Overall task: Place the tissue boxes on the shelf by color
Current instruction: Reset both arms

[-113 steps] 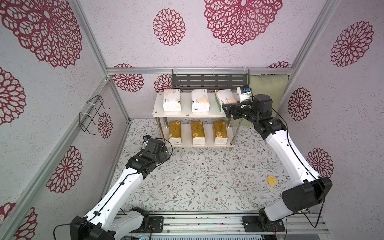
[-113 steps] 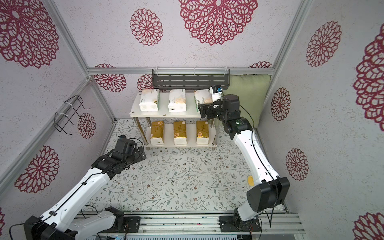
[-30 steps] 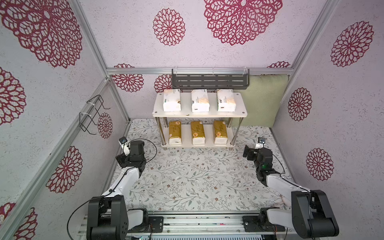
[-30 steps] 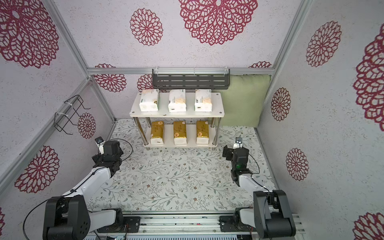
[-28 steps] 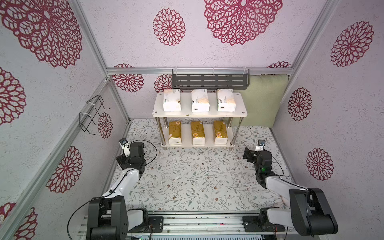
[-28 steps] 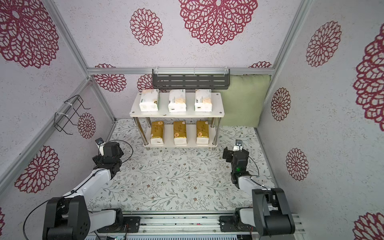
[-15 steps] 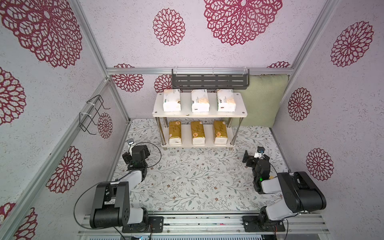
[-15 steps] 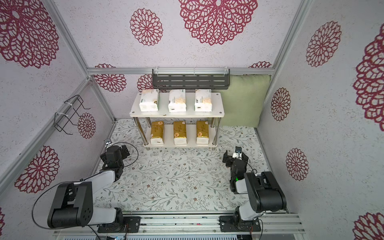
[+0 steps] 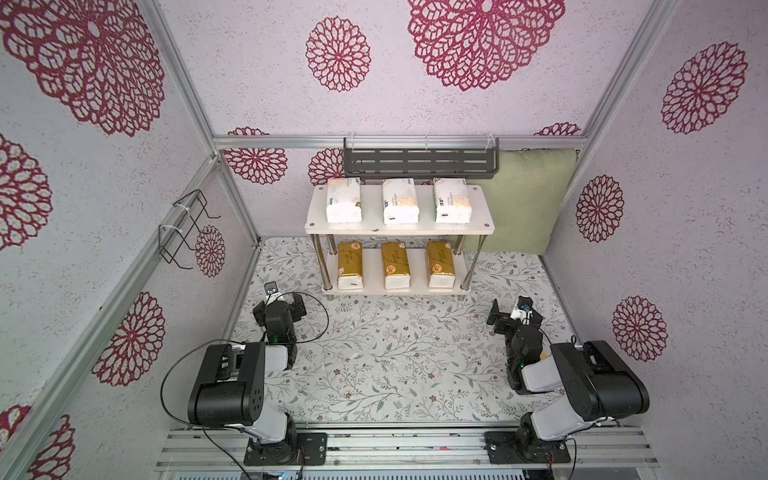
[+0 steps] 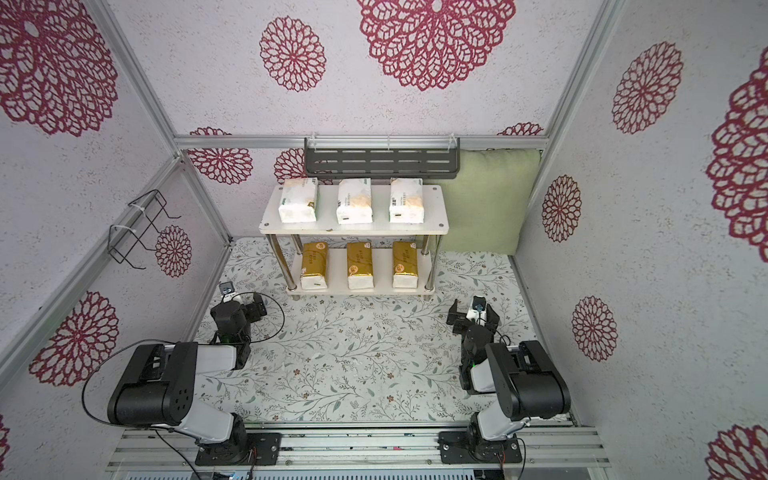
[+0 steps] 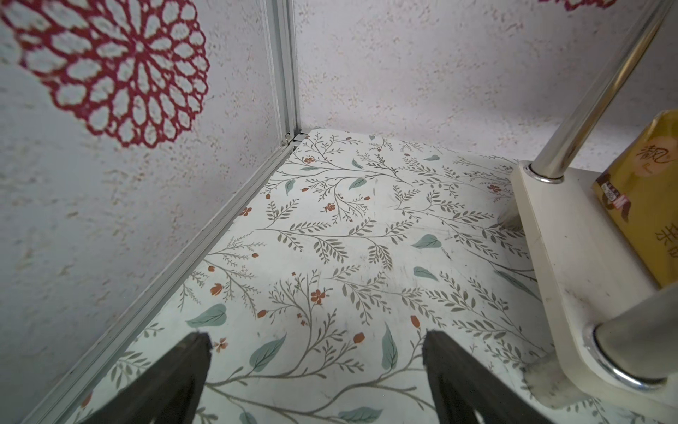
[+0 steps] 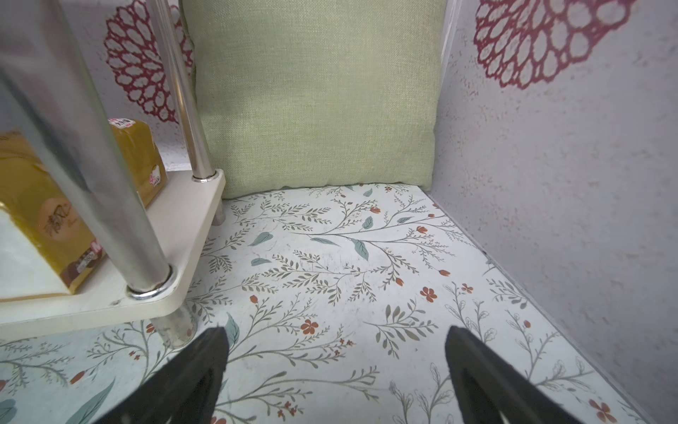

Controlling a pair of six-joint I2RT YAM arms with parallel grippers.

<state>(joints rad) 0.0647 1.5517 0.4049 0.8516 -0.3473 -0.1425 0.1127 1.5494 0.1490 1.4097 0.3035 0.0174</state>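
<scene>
Shelf (image 9: pixel 399 227): two-tier white-board rack, chrome legs.
Top tier: three white soft tissue packs (image 9: pixel 400 201), grouped by colour.
Bottom tier: three shiny gold packs (image 9: pixel 395 266).
Left tool (image 11: pixel 315 337), right tool (image 12: pixel 335 332): jaws wide, empty, before shelf; sorting seems done.

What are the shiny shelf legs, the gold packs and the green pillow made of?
The shelf legs look like polished metal tube: they mirror the room around them. The gold packs seem to be wrapped in glossy plastic film, which shines and creases softly. The green pillow looks like matte woven cloth: you can see the weave.
</scene>
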